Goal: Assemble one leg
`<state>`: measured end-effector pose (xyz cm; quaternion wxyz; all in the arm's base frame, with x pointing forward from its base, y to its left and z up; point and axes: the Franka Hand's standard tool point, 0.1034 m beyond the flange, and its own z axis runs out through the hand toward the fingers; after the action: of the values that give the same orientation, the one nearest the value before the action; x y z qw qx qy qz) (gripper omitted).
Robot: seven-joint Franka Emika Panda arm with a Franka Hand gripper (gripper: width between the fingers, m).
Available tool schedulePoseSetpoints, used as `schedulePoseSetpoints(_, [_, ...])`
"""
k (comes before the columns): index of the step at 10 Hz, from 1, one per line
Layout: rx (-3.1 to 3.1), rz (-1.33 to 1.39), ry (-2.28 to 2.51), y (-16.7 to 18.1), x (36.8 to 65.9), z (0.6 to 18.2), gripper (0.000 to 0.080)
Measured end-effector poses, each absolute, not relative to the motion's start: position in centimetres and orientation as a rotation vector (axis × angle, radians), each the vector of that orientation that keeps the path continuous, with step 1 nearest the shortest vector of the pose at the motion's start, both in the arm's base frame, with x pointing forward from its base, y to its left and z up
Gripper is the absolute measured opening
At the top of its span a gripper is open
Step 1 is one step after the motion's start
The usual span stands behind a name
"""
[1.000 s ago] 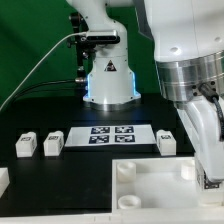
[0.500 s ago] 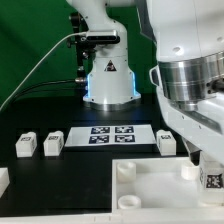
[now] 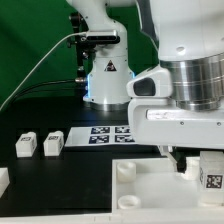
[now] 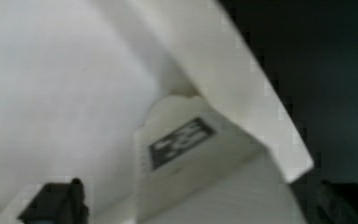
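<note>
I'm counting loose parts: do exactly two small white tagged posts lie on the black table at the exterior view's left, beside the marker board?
Yes, two small white tagged posts lie side by side there, left of the marker board.

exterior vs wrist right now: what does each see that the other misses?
Only the exterior view shows the wider scene: the marker board on the black table, two loose legs toward the exterior view's left, the arm's base, and the large white panel with its round corner holes.

Only the wrist view shows both of the gripper's dark fingertips at the frame edge, close over white surfaces. Whether the gripper is open or shut is unclear.

Both show a tagged leg under the wrist, beside white panel surface.
</note>
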<state>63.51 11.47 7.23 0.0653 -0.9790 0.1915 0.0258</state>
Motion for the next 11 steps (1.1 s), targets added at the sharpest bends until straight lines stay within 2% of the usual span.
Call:
schedulePoseSetpoints(3, [-3.034,0.033,-0.016,11.21,63.87,7.52,0.0649])
schedulePoseSetpoints(5, [-3.032,0.036,0.037,11.22,63.88,7.53,0.0649])
schedulePoseSetpoints(7, [-3.03,0.04,0.115,11.24,63.88,7.53,0.0382])
schedulePoseSetpoints(8, [-3.016,0.049,0.275,11.32,63.88,7.54,0.0382])
schedulePoseSetpoints(9, [-3.005,0.055,0.387,11.29,63.88,7.54,0.029])
schedulePoseSetpoints(11, [-2.92,0.071,0.843,11.17,63.96,7.55,0.029])
